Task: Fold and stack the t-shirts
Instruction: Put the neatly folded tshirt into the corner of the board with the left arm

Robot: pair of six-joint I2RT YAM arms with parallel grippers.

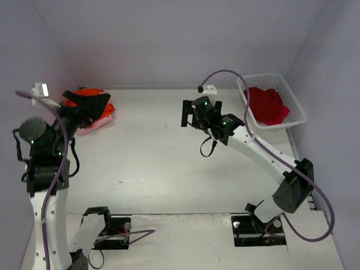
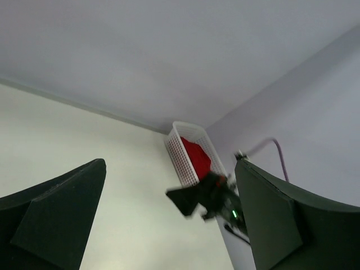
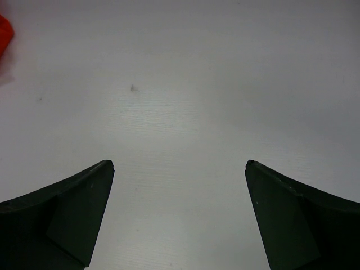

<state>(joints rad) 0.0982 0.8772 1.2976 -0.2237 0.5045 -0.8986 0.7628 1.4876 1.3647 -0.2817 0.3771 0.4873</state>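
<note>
The orange t-shirt point(image 1: 108, 110) lies folded on top of the pale pink t-shirt point(image 1: 93, 128) at the table's far left. My left gripper point(image 1: 93, 103) hangs open high above the table, partly hiding this pile, and holds nothing. In its wrist view the left gripper point(image 2: 170, 162) looks across the table. The crimson t-shirt point(image 1: 267, 106) lies crumpled in the white basket point(image 1: 298, 115) at the far right, and it shows again as red cloth point(image 2: 197, 157). My right gripper point(image 1: 187, 114) hovers open over the middle back of the table. The right gripper point(image 3: 179, 163) has only bare table between its fingers. An orange edge point(image 3: 4, 34) shows at top left.
The white table point(image 1: 152, 157) is walled in at the back and both sides. The basket point(image 2: 180, 154) stands against the right wall. Purple cables loop off both arms. The right arm's wrist point(image 2: 194, 199) appears in the left wrist view in front of the basket.
</note>
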